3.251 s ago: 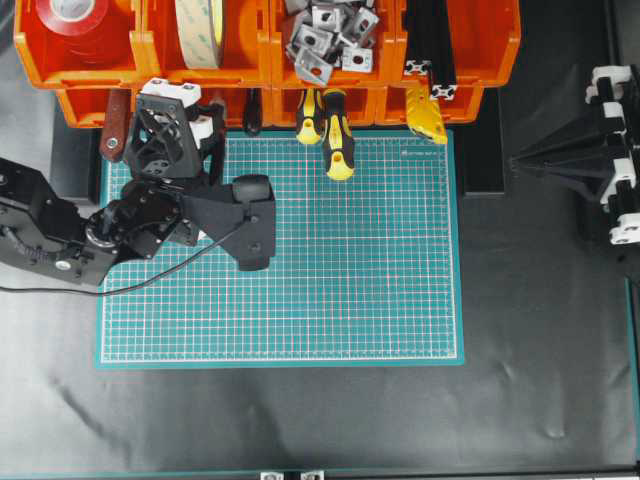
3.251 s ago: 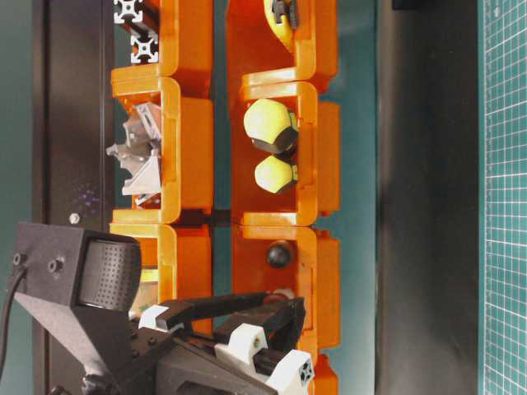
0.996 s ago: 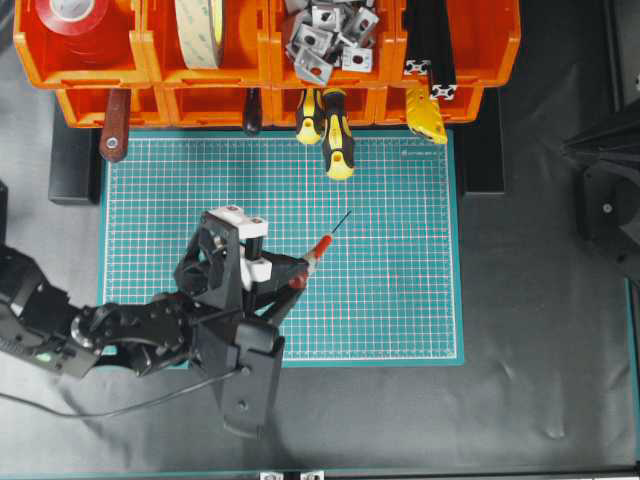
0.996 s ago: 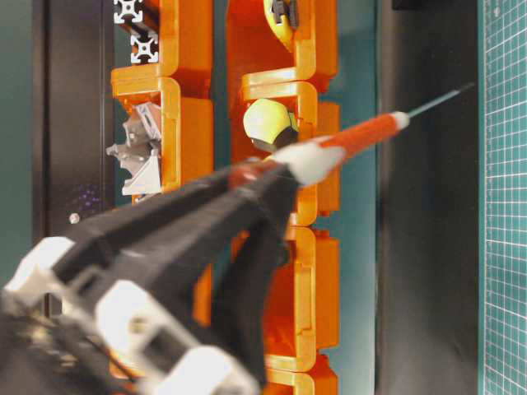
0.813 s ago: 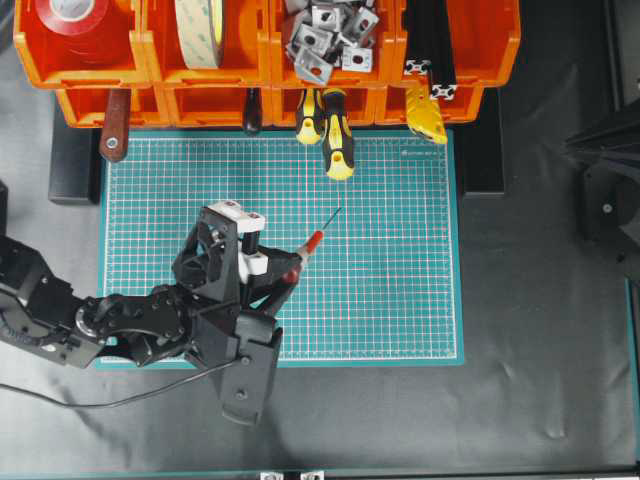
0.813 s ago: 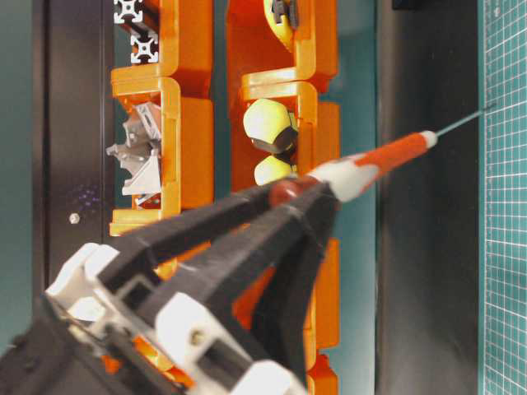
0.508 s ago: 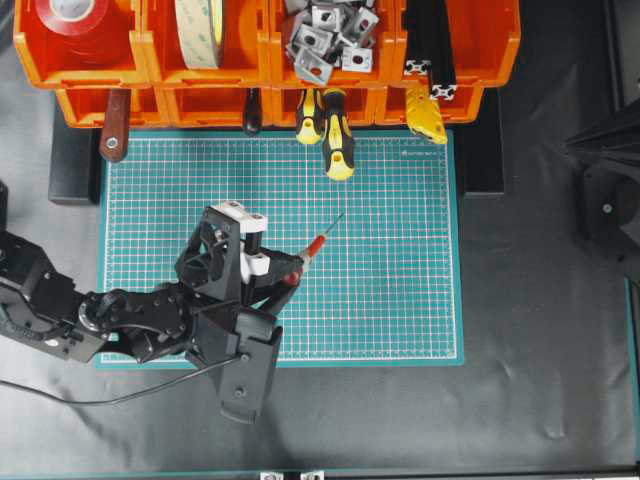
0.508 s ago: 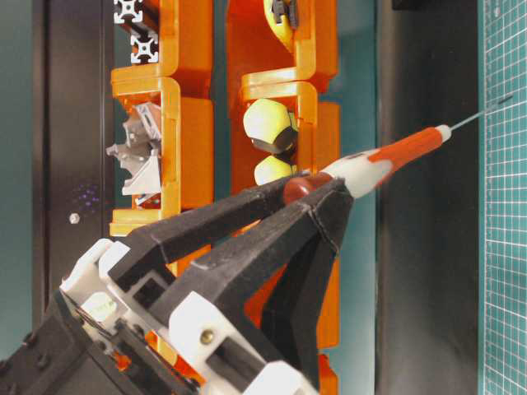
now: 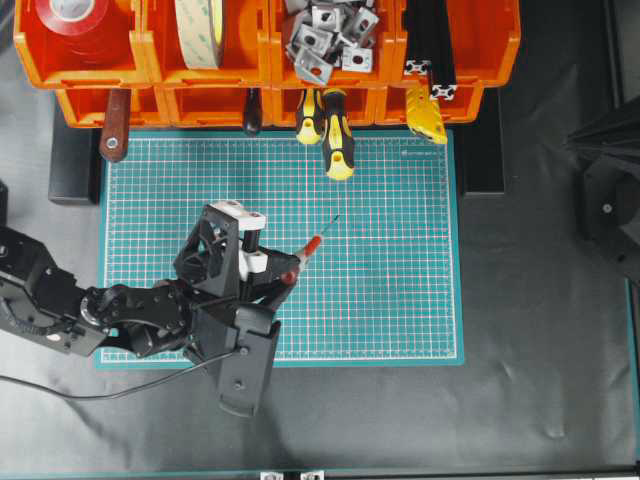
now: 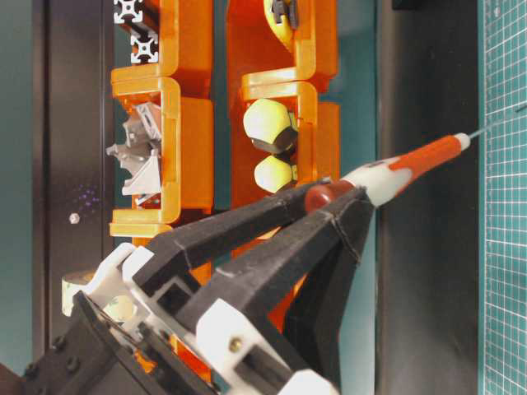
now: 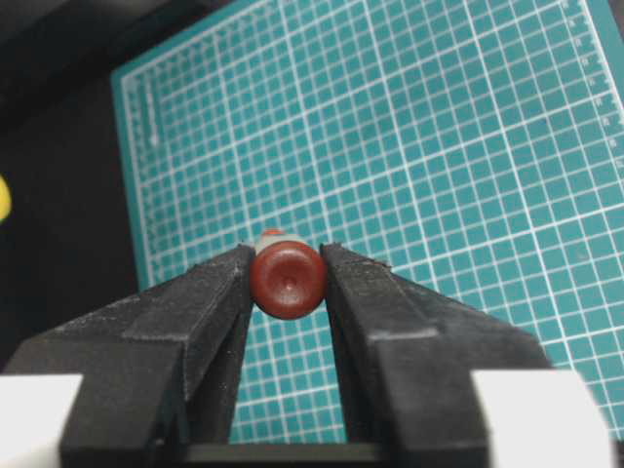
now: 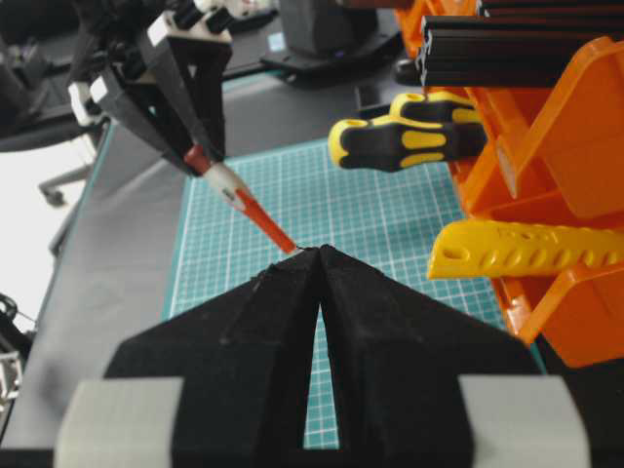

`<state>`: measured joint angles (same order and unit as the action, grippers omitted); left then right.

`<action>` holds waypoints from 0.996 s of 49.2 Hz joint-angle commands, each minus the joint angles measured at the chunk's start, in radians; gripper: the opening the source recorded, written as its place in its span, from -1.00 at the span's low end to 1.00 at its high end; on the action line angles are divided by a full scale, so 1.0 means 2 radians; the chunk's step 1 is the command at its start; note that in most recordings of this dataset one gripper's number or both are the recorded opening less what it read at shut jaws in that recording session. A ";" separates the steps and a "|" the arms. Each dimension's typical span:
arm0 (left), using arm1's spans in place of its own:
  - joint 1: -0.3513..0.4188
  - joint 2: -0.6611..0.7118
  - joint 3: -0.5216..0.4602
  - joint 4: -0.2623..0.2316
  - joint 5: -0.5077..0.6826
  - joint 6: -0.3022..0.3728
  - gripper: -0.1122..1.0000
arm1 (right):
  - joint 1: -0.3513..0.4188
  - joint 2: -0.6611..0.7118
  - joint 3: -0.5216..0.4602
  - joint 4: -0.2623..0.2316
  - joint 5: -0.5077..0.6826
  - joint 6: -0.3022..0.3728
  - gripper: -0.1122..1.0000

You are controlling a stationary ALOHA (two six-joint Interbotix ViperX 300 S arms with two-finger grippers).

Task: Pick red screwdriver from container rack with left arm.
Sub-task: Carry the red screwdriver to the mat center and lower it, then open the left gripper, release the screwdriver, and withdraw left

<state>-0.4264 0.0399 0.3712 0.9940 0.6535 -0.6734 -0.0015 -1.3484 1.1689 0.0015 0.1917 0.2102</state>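
The left tool (image 9: 284, 277) held the red screwdriver (image 9: 309, 250) by the round butt end of its handle, one black finger (image 11: 200, 297) on each side of the cap and both touching it. The screwdriver pointed away from the tool, slanting down toward the green mat (image 9: 400, 290), with its thin dark shaft over the mat's middle; whether the tip touched the mat could not be told. In the table-level view the white band of the handle sat just past the fingertips and the red part ran on toward the shaft. The screwdriver was well clear of the rack (image 9: 450, 60), whose orange bins stood along the far edge of the mat. Those bins held red tape (image 9: 72, 18), a roll of pale tape (image 9: 200, 30), grey metal brackets (image 9: 325, 35) and black bars (image 9: 430, 45). Two yellow-and-black screwdrivers (image 9: 337, 135) stuck out of the lower row over the mat's edge, and a dark-red handle with a hole (image 9: 113, 125) stuck out further left. The left arm (image 9: 60, 310) reached in from the mat's near left corner. The right tool (image 12: 320, 265) was pressed together, holding nothing, parked at the right side of the black worktop (image 9: 540, 330).
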 commanded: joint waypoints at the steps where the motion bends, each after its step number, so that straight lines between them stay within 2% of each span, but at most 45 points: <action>1: 0.001 -0.007 -0.005 0.002 -0.013 -0.002 -0.17 | -0.002 0.004 -0.017 0.001 -0.002 0.000 -0.79; 9: 0.002 -0.008 -0.005 0.002 -0.018 -0.027 0.61 | -0.002 0.004 -0.017 0.001 -0.002 0.000 -0.79; 12: 0.002 -0.008 -0.004 0.002 -0.018 -0.044 0.78 | -0.002 0.004 -0.017 0.001 -0.002 0.000 -0.79; 20: 0.001 -0.009 0.002 0.002 -0.018 -0.080 0.75 | -0.002 0.004 -0.017 0.002 -0.002 0.000 -0.79; 32: -0.002 -0.044 0.015 0.002 -0.018 -0.112 0.75 | -0.001 0.004 -0.016 0.001 -0.001 -0.001 -0.79; 39: -0.003 -0.091 0.049 0.002 -0.017 -0.138 0.74 | -0.002 0.004 -0.016 0.001 -0.001 -0.001 -0.79; 49: -0.011 -0.183 0.103 0.002 -0.018 -0.202 0.74 | -0.002 0.004 -0.017 0.002 0.003 -0.001 -0.79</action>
<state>-0.4372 -0.2316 0.5277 0.9940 0.6228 -1.0446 -0.0015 -1.3484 1.1674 0.0015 0.1917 0.2102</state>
